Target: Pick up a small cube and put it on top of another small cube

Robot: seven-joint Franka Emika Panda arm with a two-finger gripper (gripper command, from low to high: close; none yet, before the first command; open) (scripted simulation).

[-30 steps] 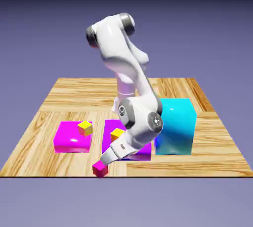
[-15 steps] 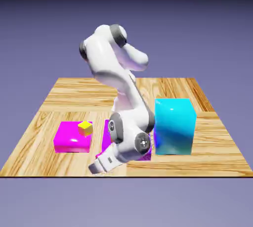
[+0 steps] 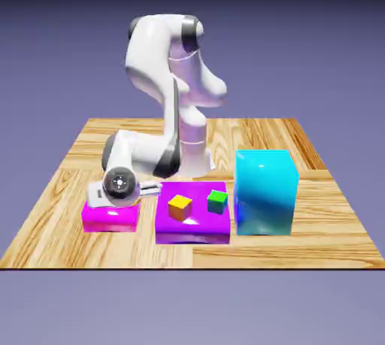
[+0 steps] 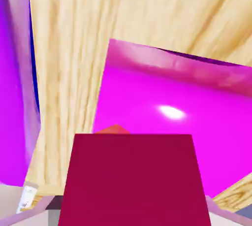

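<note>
Only hand view shows crimson cube (image 4: 134,180)

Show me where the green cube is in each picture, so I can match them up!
Exterior view: the green cube is on top of the purple block, toward its right side.
Hand view: the green cube is not in it.
Shared landmark: the flat magenta block, low on the left in the exterior view and filling much of the right side in the hand view.
</note>
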